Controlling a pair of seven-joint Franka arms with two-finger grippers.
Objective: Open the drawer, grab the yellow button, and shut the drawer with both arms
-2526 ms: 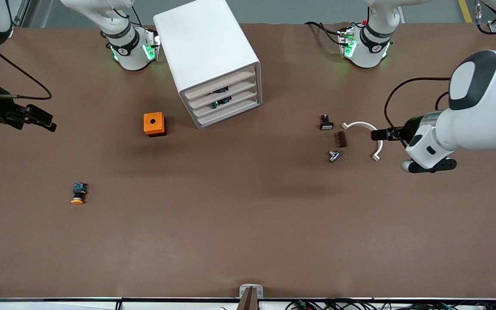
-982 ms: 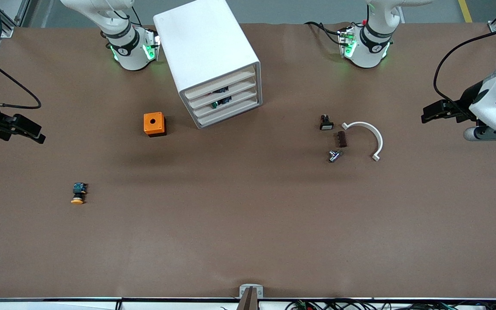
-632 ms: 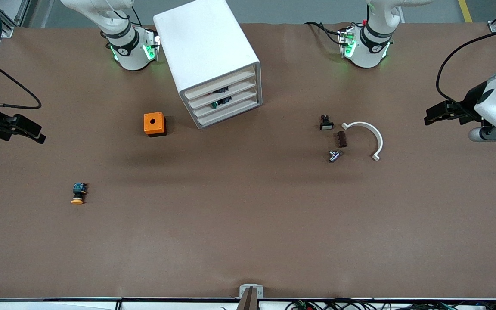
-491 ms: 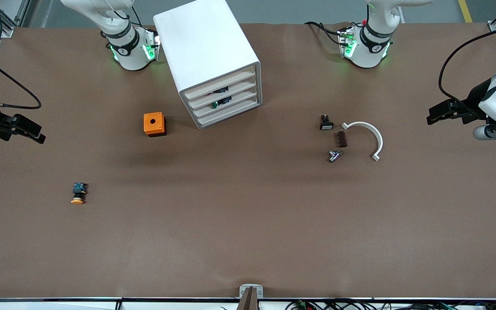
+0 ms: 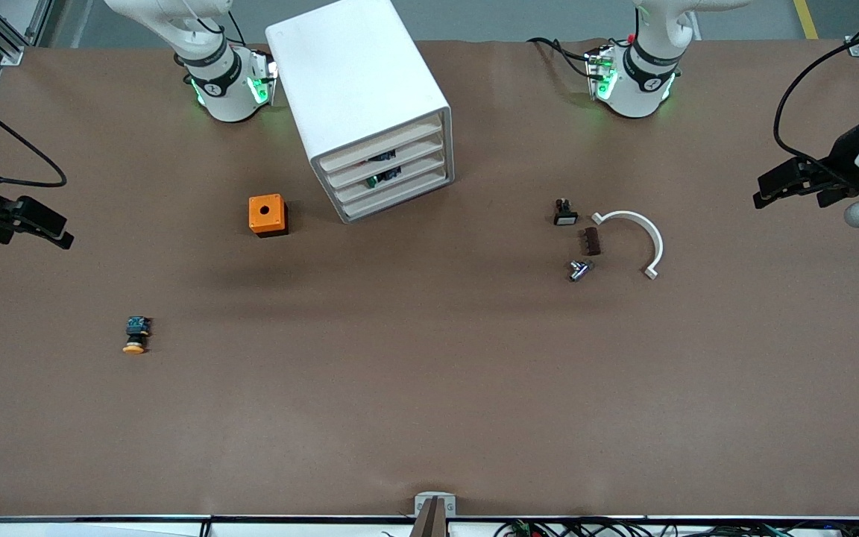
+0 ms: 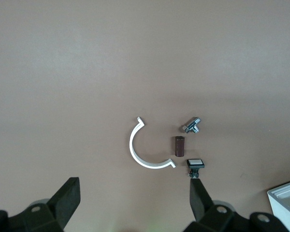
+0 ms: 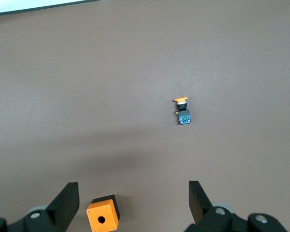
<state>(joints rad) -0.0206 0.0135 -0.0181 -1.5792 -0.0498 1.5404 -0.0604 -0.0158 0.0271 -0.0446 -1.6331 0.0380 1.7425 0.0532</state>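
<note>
Front view: the tiny orange-capped black-and-blue push button (image 5: 136, 335) lies loose on the brown counter (image 5: 429, 388) and all white plastic drawers look shut (image 5: 379, 145), both grippers' fingers spread wide and empty, left gripper (image 5: 772, 186) and right gripper (image 5: 53, 227) at the counter's ends, so the button risks being left uncollected.

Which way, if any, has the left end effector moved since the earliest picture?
Yes. The left end effector has drawn away from the white arc, toward the left arm's end of the table.

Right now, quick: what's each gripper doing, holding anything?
Left gripper: open, empty, above the table at the left arm's end.
Right gripper: open, empty, above the table at the right arm's end.
</note>
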